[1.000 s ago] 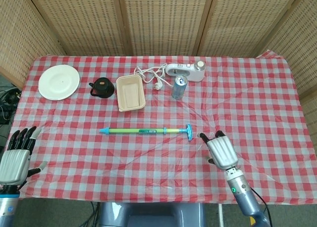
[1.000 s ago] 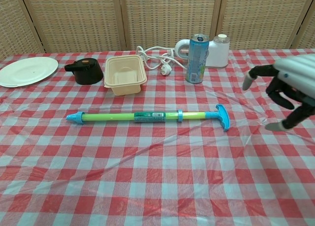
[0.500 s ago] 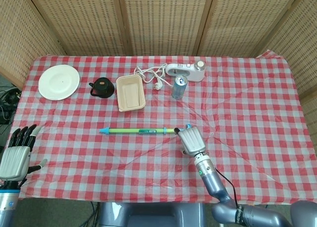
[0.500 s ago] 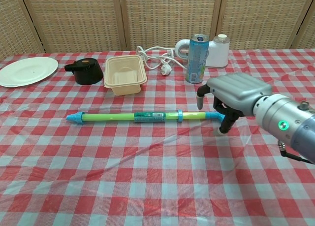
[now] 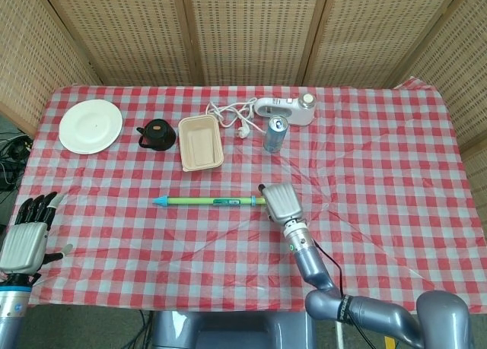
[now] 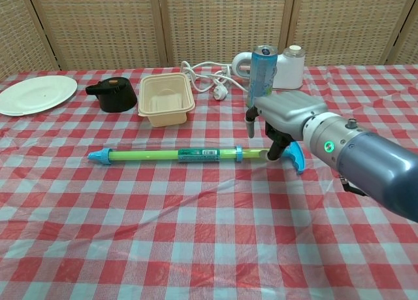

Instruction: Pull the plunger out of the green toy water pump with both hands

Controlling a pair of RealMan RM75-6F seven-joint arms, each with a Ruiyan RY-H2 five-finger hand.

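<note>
Right hand [image 6: 279, 120] has swept in from frame right, fingers apart and arched over the plunger [image 6: 292, 155] end of the green pump [image 5: 209, 201], nothing gripped yet; left hand [image 5: 25, 235] idles open at lower left, so the pull hasn't begun.

No text can be read: the sticker [image 6: 202, 154] on the pump [image 6: 176, 155] and the print on the can [image 6: 261, 78] are too small.
</note>
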